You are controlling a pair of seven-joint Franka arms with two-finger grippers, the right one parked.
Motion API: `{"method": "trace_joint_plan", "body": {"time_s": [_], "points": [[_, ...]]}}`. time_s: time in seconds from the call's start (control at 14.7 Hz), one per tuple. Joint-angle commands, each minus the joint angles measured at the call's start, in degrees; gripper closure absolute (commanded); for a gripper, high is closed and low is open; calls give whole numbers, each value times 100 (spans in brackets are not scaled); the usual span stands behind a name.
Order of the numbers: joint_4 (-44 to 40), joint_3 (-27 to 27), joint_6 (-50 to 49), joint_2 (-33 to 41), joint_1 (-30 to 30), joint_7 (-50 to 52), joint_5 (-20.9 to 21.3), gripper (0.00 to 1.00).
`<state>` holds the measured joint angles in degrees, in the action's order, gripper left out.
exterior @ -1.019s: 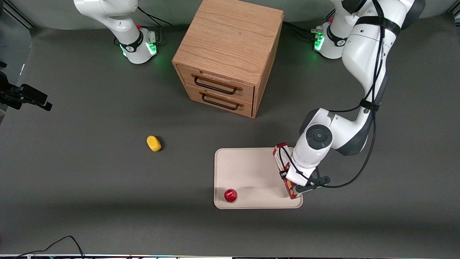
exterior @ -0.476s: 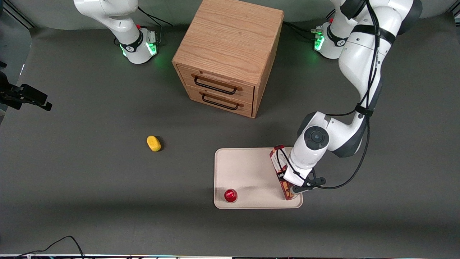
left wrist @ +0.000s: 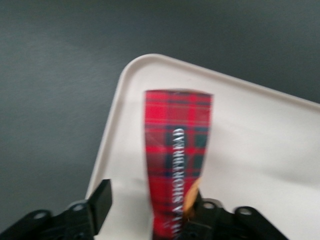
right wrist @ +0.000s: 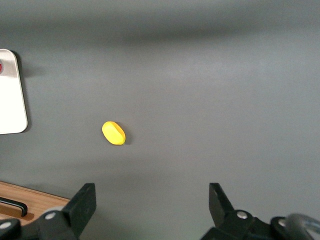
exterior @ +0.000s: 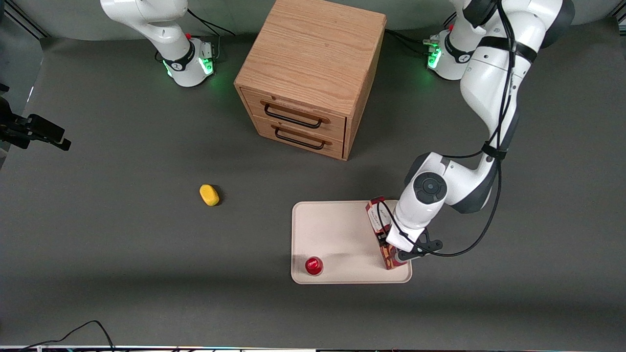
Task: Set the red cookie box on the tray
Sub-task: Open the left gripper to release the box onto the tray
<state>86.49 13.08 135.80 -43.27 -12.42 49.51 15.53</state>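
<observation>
The red cookie box [exterior: 379, 227] lies along the tray's [exterior: 332, 230] edge toward the working arm, its near end partly hidden by the wrist. My left gripper [exterior: 392, 247] is right over its nearer half. In the left wrist view the box [left wrist: 177, 150] shows a red tartan face with white lettering and rests on the cream tray [left wrist: 260, 150]. The gripper [left wrist: 150, 200] straddles it, open: one finger [left wrist: 102, 200] stands apart from the box with bare tray between, the other sits against the box's side.
A small round red cup [exterior: 313, 265] stands on the tray's near corner toward the parked arm. A wooden two-drawer cabinet [exterior: 308, 73] stands farther from the camera. A yellow lump [exterior: 209, 194] lies on the dark table toward the parked arm.
The gripper and the box have come down a little toward the tray floor. The cup and yellow lump have not moved.
</observation>
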Motion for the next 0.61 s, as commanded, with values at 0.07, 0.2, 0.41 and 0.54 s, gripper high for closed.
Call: {"method": "trace_joint_plan", "body": {"time_s": [0.07, 0.2, 0.41, 0.54], "points": [[-299, 45, -2105, 765, 11, -441, -189, 0], [-361, 10, -2976, 1265, 90, -1150, -785, 0], [-291, -7, -4015, 1987, 467, -2144, -1201, 0], [-133, -173, -4420, 2470, 565, -2629, -1236, 0]]}}
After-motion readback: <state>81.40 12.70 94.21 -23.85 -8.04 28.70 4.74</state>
